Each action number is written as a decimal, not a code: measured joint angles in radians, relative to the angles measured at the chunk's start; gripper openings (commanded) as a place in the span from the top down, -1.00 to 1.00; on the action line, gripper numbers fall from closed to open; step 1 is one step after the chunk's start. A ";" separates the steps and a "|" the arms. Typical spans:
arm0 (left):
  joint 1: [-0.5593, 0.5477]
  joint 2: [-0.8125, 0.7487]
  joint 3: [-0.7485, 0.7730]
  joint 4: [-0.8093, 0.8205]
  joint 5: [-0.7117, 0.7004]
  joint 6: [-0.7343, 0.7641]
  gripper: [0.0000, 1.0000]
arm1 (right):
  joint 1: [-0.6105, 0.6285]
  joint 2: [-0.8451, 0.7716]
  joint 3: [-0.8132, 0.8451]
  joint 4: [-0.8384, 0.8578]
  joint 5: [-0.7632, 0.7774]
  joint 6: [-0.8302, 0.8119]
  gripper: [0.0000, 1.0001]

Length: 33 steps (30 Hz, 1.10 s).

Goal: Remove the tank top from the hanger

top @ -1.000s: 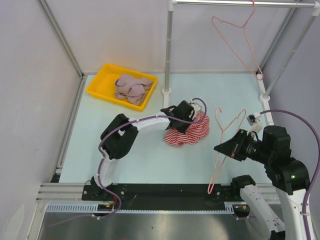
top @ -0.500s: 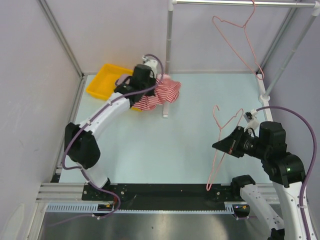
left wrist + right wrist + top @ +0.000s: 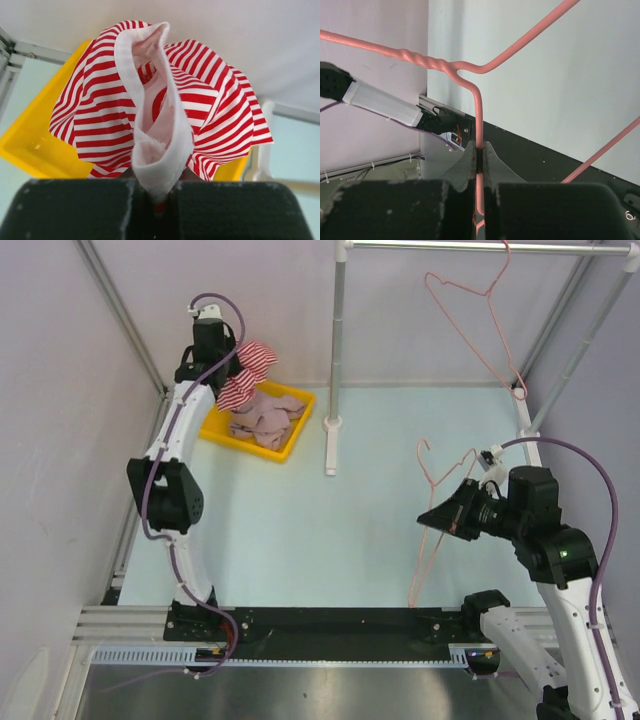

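Observation:
The red-and-white striped tank top [image 3: 246,371] hangs bunched from my left gripper [image 3: 222,362], which is shut on it above the yellow bin [image 3: 212,426] at the back left. In the left wrist view the top [image 3: 165,110] fills the frame, its white hem pinched between the jaws. My right gripper [image 3: 447,519] is shut on the wire of a bare pink hanger [image 3: 432,530] and holds it in the air at the right. In the right wrist view the hanger wire [image 3: 479,120] runs between the closed fingers.
The yellow bin holds several pink garments [image 3: 265,417]. A second pink hanger [image 3: 480,320] hangs on the rail [image 3: 470,246] at the back right. A rack post [image 3: 334,350] stands mid-back, and slanted frame bars run along both sides.
My left arm has swung the tank top from the table's middle to the back left, over the yellow bin. My right gripper has drifted slightly up and left with the bare hanger.

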 measured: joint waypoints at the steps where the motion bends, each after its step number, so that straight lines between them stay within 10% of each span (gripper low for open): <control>1: 0.012 0.049 0.037 0.000 0.000 -0.026 1.00 | 0.000 0.008 -0.003 0.008 -0.004 0.000 1.00; 6: 0.060 0.322 0.279 -0.066 0.016 -0.179 1.00 | 0.000 0.043 -0.009 0.050 -0.023 0.010 1.00; 16: 0.101 0.419 0.270 -0.077 0.096 -0.534 1.00 | 0.000 0.075 -0.010 0.129 -0.036 0.043 1.00; 25: 0.113 0.266 0.000 -0.029 0.102 -0.574 -0.79 | 0.016 0.185 0.018 0.269 -0.103 0.119 1.00; 33: 0.113 -0.003 -0.159 0.001 0.087 -0.529 -0.99 | 0.033 0.332 0.137 0.394 -0.138 0.154 1.00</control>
